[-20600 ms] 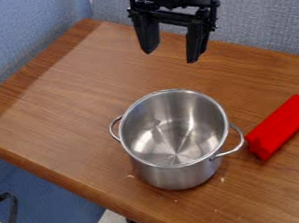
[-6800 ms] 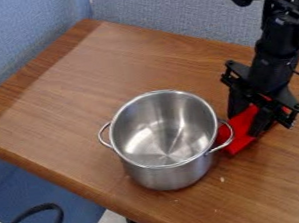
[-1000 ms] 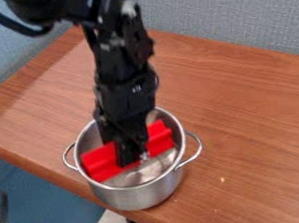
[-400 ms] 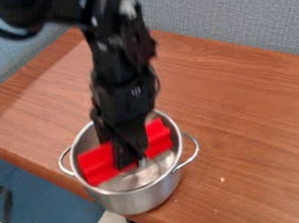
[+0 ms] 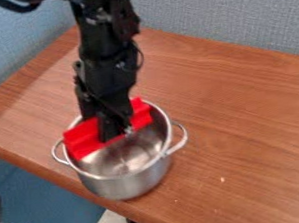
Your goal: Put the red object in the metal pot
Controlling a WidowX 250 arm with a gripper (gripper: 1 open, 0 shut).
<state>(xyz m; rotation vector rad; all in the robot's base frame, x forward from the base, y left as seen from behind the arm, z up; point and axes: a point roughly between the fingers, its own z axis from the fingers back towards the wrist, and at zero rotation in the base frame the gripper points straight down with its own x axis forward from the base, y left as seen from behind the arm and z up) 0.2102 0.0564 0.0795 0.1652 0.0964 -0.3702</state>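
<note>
Wooden table (image 5: 244,93), blue wall behind; your gripper (image 5: 113,122) clamps the red object (image 5: 98,132) across the metal pot (image 5: 118,167) mouth, left end over the rim; release now and it may bridge or tip outward; pot sits near the table's edge.

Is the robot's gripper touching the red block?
Touching. The camera view shows the gripper shut on the red block, its fingers pinching the block's middle as it lies across the pot rim.
</note>
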